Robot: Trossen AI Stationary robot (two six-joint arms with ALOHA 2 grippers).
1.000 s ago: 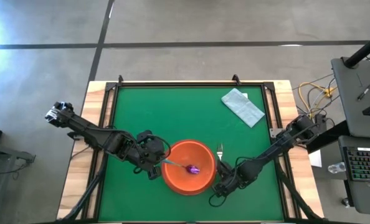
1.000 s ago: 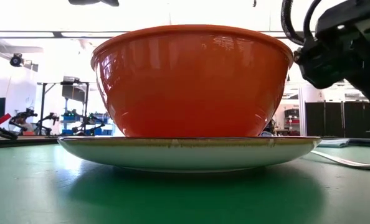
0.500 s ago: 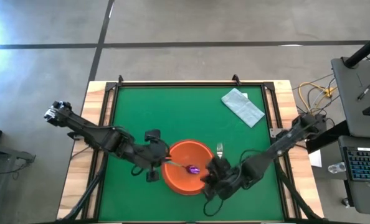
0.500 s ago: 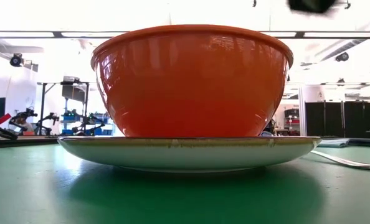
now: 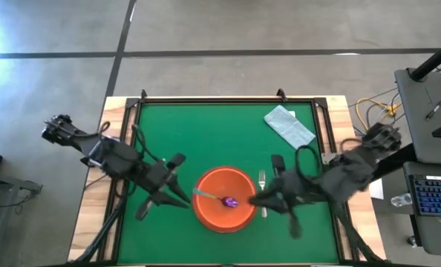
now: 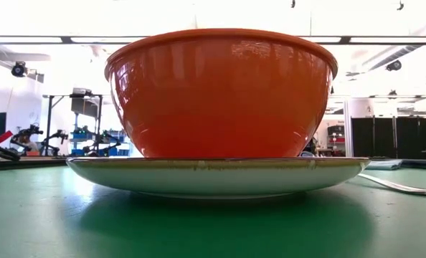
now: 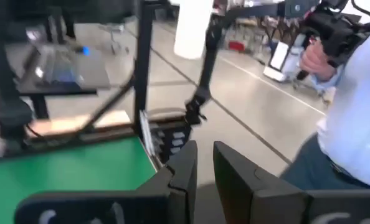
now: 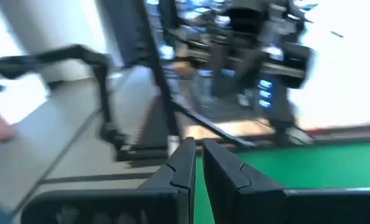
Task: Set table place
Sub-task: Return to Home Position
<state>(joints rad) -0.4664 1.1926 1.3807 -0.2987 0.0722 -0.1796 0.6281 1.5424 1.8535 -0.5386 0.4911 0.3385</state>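
Note:
The orange bowl (image 5: 224, 200) stands on the white plate (image 6: 213, 175) near the green table's (image 5: 206, 133) near edge. The purple-ended spoon (image 5: 222, 199) lies inside the bowl, its handle leaning on the left rim. The silver fork (image 5: 263, 180) lies flat on the table just right of the bowl. My left gripper (image 5: 180, 199) is shut and empty, raised to the left of the bowl. My right gripper (image 5: 257, 200) is shut and empty, raised to the right of the bowl, above the fork. Both wrist views look out over the room.
A pale blue-green folded cloth (image 5: 289, 127) lies at the table's far right. Bare green top spreads across the far half and the left side. A person in a white shirt (image 7: 353, 93) stands beyond the table in the left wrist view.
Both grippers have risen away from the bowl and tipped up toward level. The left one has drawn back toward the table's left edge. The right one has climbed out of the low view. Bowl, plate, spoon and fork have stayed put.

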